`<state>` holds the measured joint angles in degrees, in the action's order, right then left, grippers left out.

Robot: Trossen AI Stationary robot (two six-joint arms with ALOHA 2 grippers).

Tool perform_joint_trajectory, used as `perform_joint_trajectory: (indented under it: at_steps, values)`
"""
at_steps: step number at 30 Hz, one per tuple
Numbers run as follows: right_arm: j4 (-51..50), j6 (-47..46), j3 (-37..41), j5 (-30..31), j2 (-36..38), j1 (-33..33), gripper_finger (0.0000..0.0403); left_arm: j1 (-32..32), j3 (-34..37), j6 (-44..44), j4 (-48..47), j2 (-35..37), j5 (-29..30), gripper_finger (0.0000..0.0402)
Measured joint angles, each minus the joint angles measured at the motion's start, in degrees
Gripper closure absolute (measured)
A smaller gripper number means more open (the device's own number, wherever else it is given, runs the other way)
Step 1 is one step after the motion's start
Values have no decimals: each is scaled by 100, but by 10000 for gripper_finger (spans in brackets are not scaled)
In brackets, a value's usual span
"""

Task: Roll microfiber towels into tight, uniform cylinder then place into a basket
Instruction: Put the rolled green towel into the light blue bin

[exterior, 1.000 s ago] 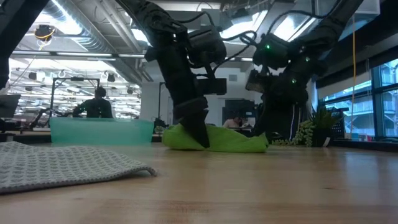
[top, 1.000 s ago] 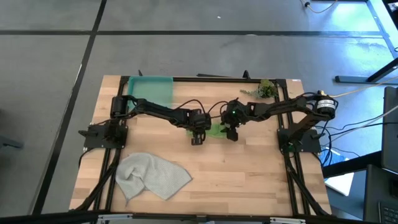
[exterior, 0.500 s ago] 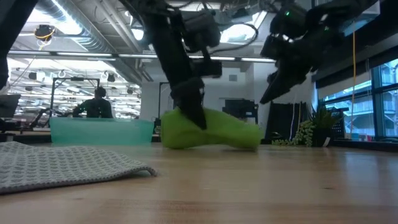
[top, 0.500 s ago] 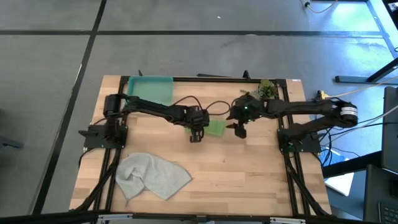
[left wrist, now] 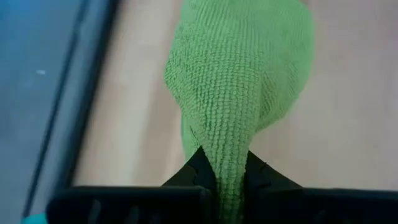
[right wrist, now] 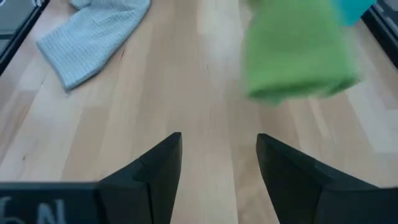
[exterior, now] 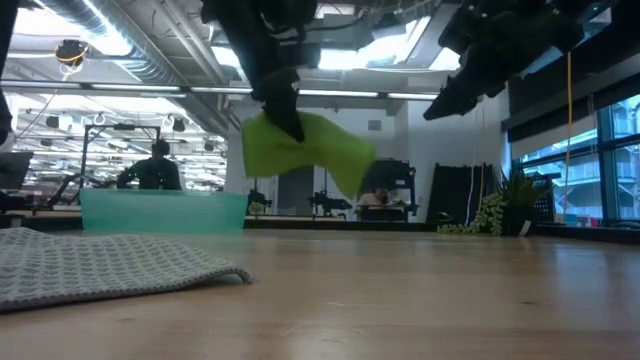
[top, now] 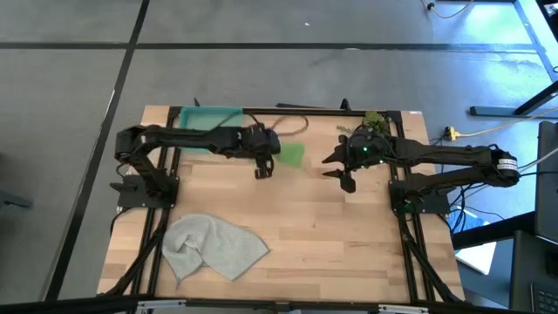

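The lime green towel, bundled into a loose roll, hangs in the air from my left gripper, which is shut on it right of the teal basket. In the low view the green towel is well above the table. My right gripper is open and empty, raised over the table's right half. The pale grey towel lies crumpled flat on the near left of the table. My left gripper pinches one end of the green roll between its two fingers, a bunched fold of several layers. The fingers come from above, pointing down. The towel is lifted clear of the table and juts and sags away from the fingers toward the table's right.
A leafy plant sprig lies at the far right edge. The basket stands at the far left corner. Bare wood lies between the grey towel and the right side of the table. People and equipment show in the room behind.
My left gripper has lifted the green towel off the table and carried it up and toward the far left, nearer the basket; the towel now hangs clear. My right gripper has drawn away from the towel's other end, rising and going toward the table's right edge.
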<state>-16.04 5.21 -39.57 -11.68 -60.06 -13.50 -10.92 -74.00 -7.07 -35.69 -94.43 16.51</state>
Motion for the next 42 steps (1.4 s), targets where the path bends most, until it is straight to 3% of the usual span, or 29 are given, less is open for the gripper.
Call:
perform_joint_trajectory:
  at_steps: [8,15,27,31,37,42]
  values:
    - [-34,0,5,4,-28,177,195,-707,0,-566,-778,652,565,390]
    - [-12,-17,7,7,-28,290,195,-1452,0,-959,-1159,776,882,390]
    - [-4,-42,7,9,-28,298,195,-2601,0,-1307,-1837,815,993,390]
    - [-4,-39,7,9,-28,298,195,-2832,0,-1387,-2008,849,763,390]
    - [0,-42,7,9,-28,298,195,-2974,155,-1408,-2245,1350,675,390]
    - [41,-42,7,9,-28,298,195,-2968,930,-1294,-2142,2121,643,390]
